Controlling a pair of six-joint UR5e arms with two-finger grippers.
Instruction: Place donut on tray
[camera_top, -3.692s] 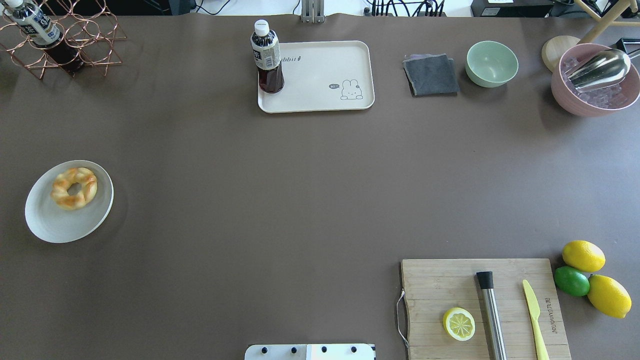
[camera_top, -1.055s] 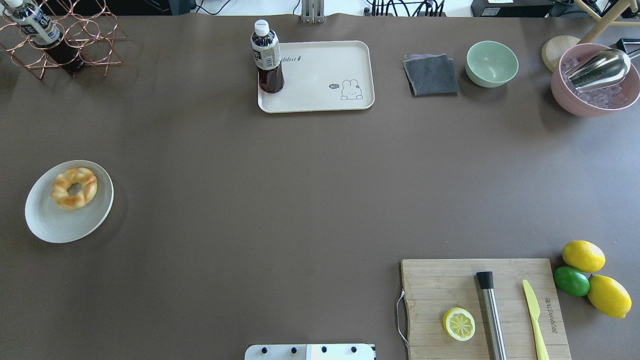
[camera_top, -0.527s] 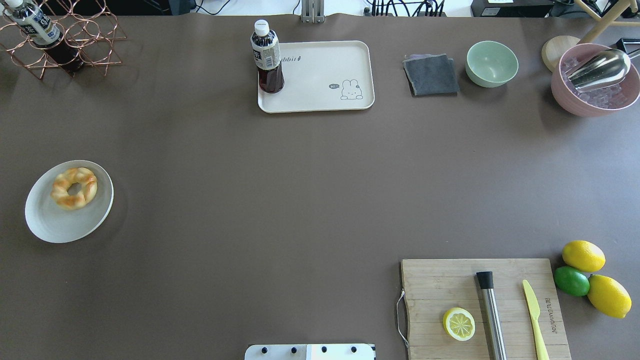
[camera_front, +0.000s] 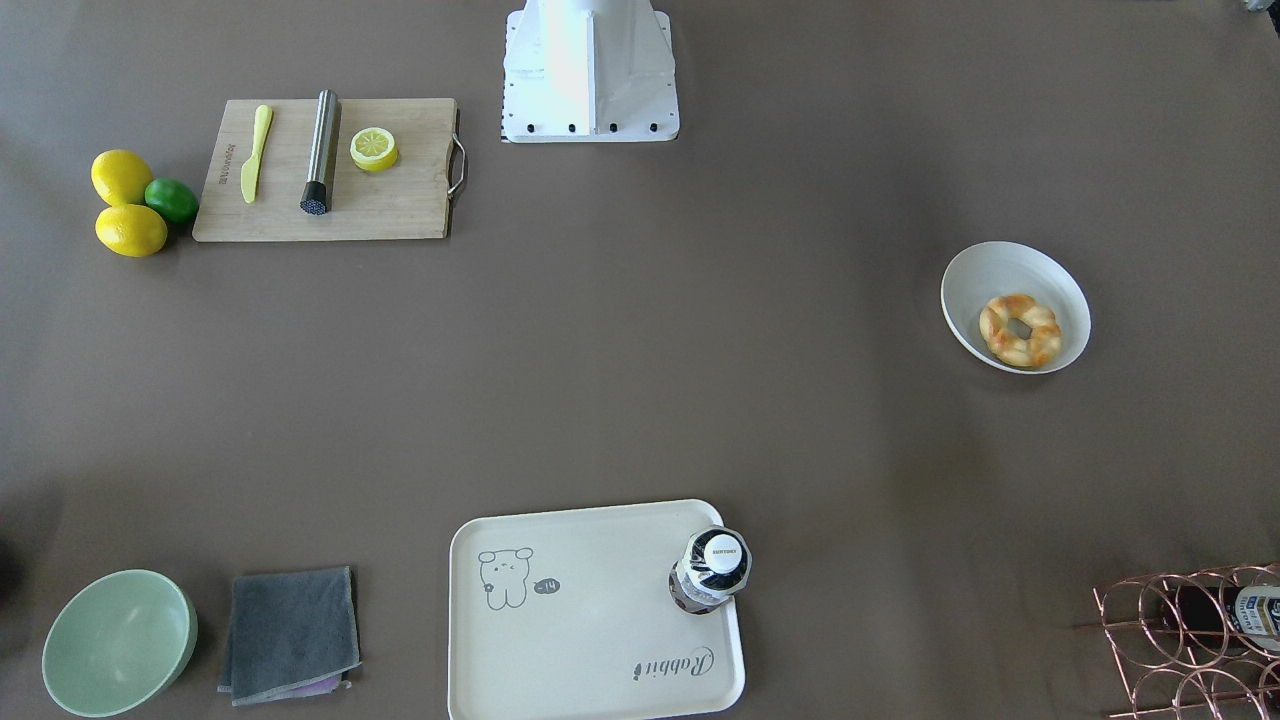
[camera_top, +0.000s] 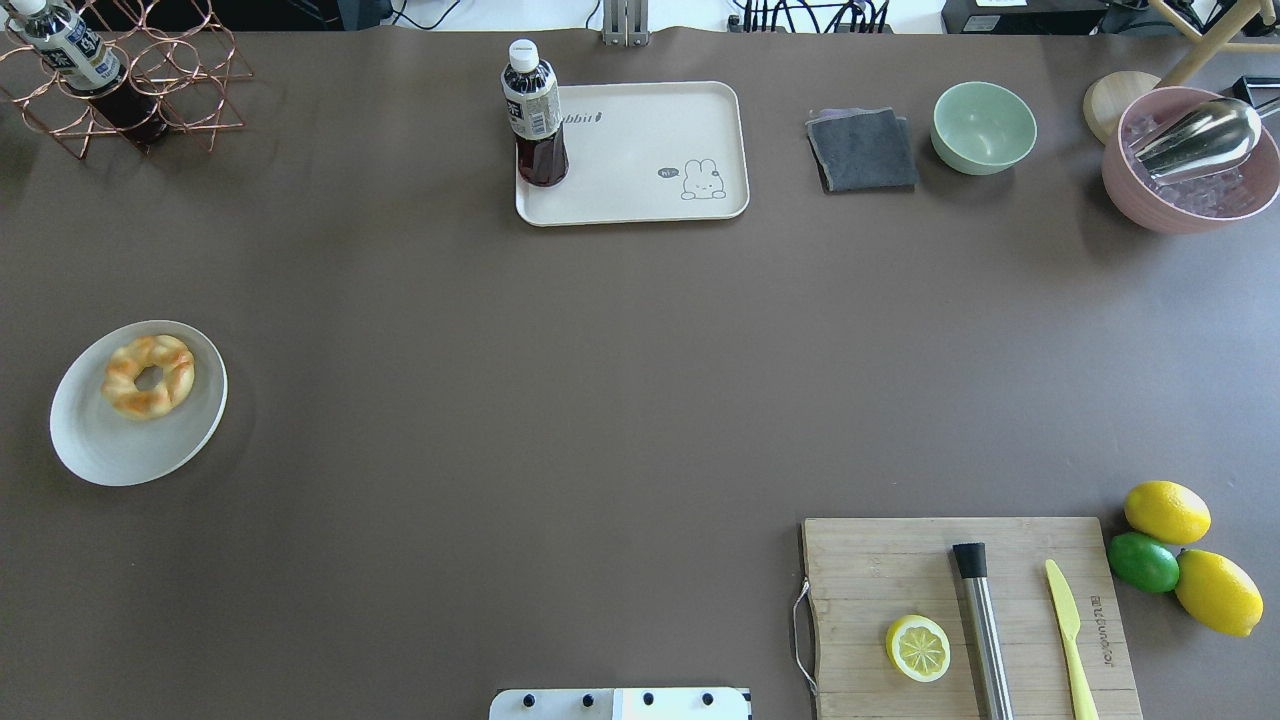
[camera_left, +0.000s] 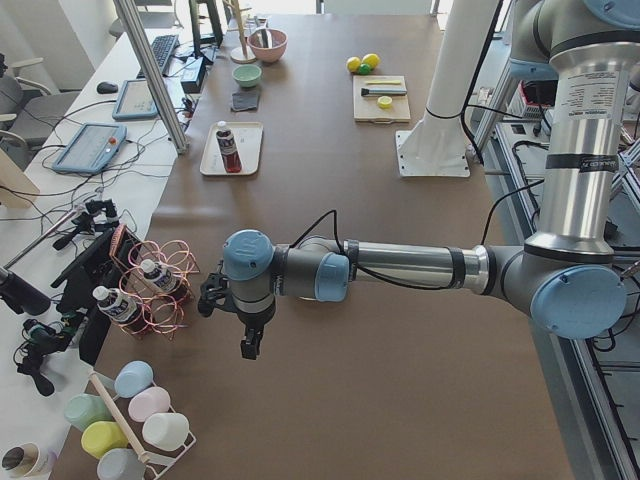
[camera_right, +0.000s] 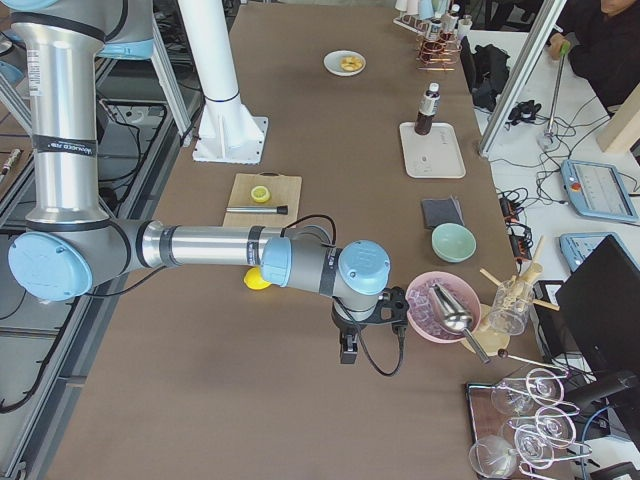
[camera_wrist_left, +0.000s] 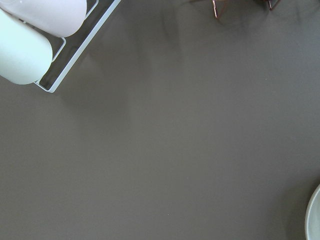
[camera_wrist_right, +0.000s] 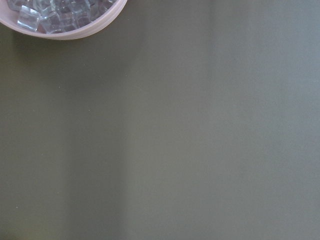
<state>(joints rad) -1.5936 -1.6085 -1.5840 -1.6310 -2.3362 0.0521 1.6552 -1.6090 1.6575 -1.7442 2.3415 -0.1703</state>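
Observation:
The donut is a golden ring lying on a white plate at the table's left side; it also shows in the front view. The cream tray with the rabbit drawing lies at the far middle and carries an upright dark bottle on its left corner. My left gripper hangs over the table's left end, beyond the plate, and shows only in the left side view. My right gripper hangs near the pink ice bowl. I cannot tell whether either gripper is open or shut.
A wooden cutting board with a lemon half, a metal rod and a yellow knife lies front right, with lemons and a lime beside it. A green bowl, a grey cloth and a copper wire rack stand along the far edge.

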